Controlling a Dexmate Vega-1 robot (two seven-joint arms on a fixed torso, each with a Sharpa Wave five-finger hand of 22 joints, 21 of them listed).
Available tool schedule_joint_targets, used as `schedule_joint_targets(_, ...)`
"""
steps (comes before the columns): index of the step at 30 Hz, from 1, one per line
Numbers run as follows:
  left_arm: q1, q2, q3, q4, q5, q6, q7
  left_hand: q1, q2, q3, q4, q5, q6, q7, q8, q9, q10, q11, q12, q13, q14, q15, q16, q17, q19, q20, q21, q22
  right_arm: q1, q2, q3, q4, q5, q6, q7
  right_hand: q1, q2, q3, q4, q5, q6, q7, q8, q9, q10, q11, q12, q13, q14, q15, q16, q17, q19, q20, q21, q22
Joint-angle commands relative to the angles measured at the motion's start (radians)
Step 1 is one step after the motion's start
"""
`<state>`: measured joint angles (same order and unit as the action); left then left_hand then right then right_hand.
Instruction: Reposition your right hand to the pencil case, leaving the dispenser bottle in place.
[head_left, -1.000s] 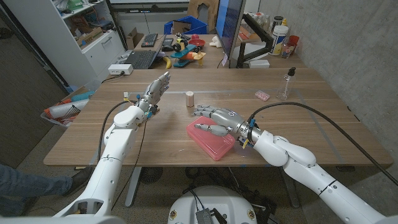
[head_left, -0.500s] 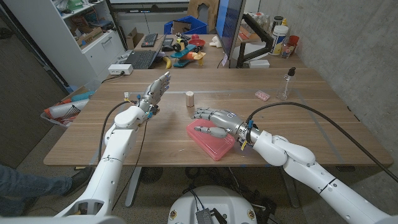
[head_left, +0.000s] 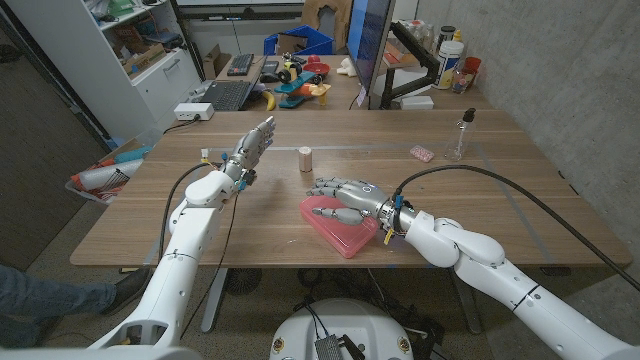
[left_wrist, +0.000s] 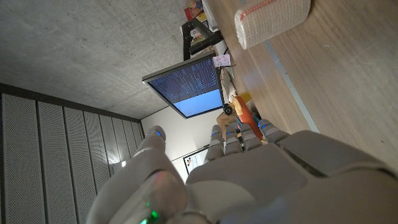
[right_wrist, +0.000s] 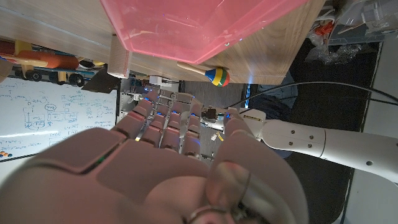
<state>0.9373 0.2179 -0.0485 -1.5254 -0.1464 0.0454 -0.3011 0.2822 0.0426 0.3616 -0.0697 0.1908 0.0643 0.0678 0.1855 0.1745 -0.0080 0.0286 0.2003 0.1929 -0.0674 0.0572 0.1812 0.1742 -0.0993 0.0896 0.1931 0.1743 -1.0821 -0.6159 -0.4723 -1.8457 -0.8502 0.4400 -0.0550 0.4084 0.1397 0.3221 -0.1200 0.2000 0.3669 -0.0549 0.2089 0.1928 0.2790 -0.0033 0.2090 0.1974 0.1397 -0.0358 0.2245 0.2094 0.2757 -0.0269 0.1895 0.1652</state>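
The pink pencil case (head_left: 338, 232) lies near the table's front edge, in the middle. My right hand (head_left: 345, 197) reaches over its far end, fingers spread and holding nothing; I cannot tell whether it touches the case. In the right wrist view the pencil case (right_wrist: 199, 25) shows at the top, nearer than the fingertips of my right hand (right_wrist: 168, 155). The clear dispenser bottle (head_left: 462, 135) stands upright at the far right, well away from both hands. My left hand (head_left: 250, 148) is raised over the table's left part, fingers straight and apart, holding nothing.
A small beige roll (head_left: 305, 159) stands just beyond the right hand, also seen as the roll (left_wrist: 272, 22) ahead of my left hand (left_wrist: 249, 180). A small pink packet (head_left: 421, 152) lies near the bottle. Shelves, a monitor and clutter stand behind the table.
My right hand has come down a little, closer to the pencil case. The bottle and my left hand have stayed where they were.
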Motion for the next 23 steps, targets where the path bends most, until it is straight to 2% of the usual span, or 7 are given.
schedule_joint_targets(1,-0.007,0.001,-0.001,0.022,0.0,-0.004,-0.009,0.004,0.009,0.001,-0.007,-0.004,0.006,0.002,0.002,0.004,-0.002,-0.005,0.009,0.001,-0.01,-0.002,0.004,0.006,-0.004,0.007,0.001,0.004,0.021,-0.003,-0.02,0.014,-0.003,-0.005,0.001,-0.003,-0.003,0.008,0.0,0.004,0.005,0.0,0.001,0.004,0.009,-0.001,0.004,0.004,0.012,-0.005,-0.004,0.0,0.001,0.0,-0.001,0.003)
schedule_joint_targets(23,-0.024,0.002,0.004,0.019,0.008,-0.022,-0.009,0.002,0.011,0.0,-0.01,-0.005,0.007,0.001,0.002,0.004,-0.003,-0.005,0.009,0.001,-0.011,-0.002,0.004,0.006,-0.007,0.012,0.001,0.004,0.03,-0.011,-0.021,0.021,-0.024,0.0,-0.051,-0.005,-0.003,0.012,0.0,0.005,0.011,0.0,0.001,0.004,0.013,-0.004,0.003,0.005,0.014,-0.006,-0.005,0.0,0.002,0.0,-0.001,0.003)
